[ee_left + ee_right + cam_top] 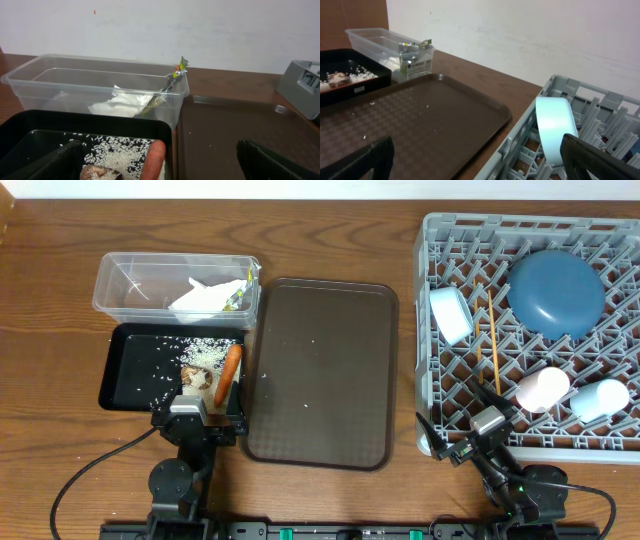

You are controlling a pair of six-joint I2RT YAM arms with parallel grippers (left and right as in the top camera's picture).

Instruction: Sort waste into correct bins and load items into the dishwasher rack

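The clear tub (pixel 130 280) holds a white napkin (pixel 205 298) and a yellow-green wrapper (pixel 238 295), and something silvery shows at its corner (pixel 412 46). The black tray (pixel 125 370) holds rice (pixel 205 352), an orange carrot (pixel 231 370) and a brown scrap (pixel 196 377). The grey rack (pixel 435 240) holds the dark blue bowl (pixel 556 292), the white bowl (pixel 452 313) on edge, chopsticks (pixel 492 340), a pink cup (pixel 542 389) and a light-blue cup (pixel 600 400). My left gripper (pixel 197 420) is open and empty at the black tray's near edge. My right gripper (pixel 470 442) is open and empty at the rack's front-left corner.
A large dark brown serving tray (pixel 320 370) lies between the bins and the rack, with a few rice grains on it. A cable loops out to the side from each arm. A white wall stands behind the table.
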